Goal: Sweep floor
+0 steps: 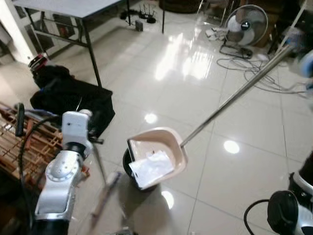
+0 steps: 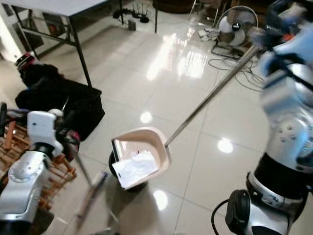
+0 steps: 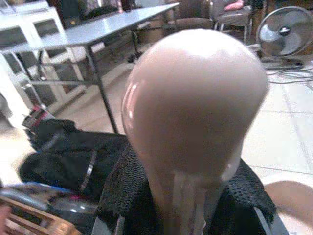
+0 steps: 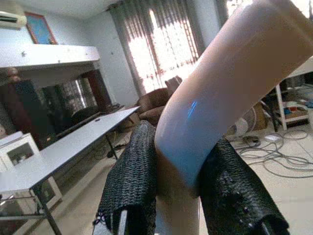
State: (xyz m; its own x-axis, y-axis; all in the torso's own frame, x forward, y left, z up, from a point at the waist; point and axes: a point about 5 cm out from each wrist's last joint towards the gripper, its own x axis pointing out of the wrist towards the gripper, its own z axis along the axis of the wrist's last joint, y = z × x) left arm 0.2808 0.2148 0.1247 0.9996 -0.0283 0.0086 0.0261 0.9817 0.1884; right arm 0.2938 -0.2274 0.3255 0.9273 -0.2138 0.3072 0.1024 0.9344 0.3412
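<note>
Dustpan: the pale pink dustpan (image 1: 157,149) hangs tilted over a small black bin (image 1: 131,169), its open mouth facing down toward the robot.
Load: white crumpled paper (image 1: 150,167) sits at the pan's lower lip, right above the bin's opening.
Dustpan pole: a long silver pole (image 1: 234,95) runs from the pan's back edge up and away to the robot's right side.
Right gripper: raised high at the pole's top end, the right gripper (image 4: 178,183) has its 2 black fingers (image 4: 134,181) clamped on the pale grip of that handle.
Broom: a thin stick (image 1: 98,164) drops from the left arm to a blurred broom head (image 1: 105,193) near the floor, just beside the bin.
Left gripper: the left gripper (image 3: 188,196) has its 2 mesh-covered pads (image 3: 124,188) closed around the neck under the broom's rounded pinkish knob (image 3: 193,105).
Floor: glossy cream tiles (image 1: 195,93) with bright light reflections.
Left side: a black bag (image 1: 68,98) lies on the floor by a wooden rack (image 1: 29,144), in front of a grey table (image 1: 73,7) with black legs.
Far side: a standing fan (image 1: 246,24) with loose cables (image 1: 259,73) trailing across the tiles.
</note>
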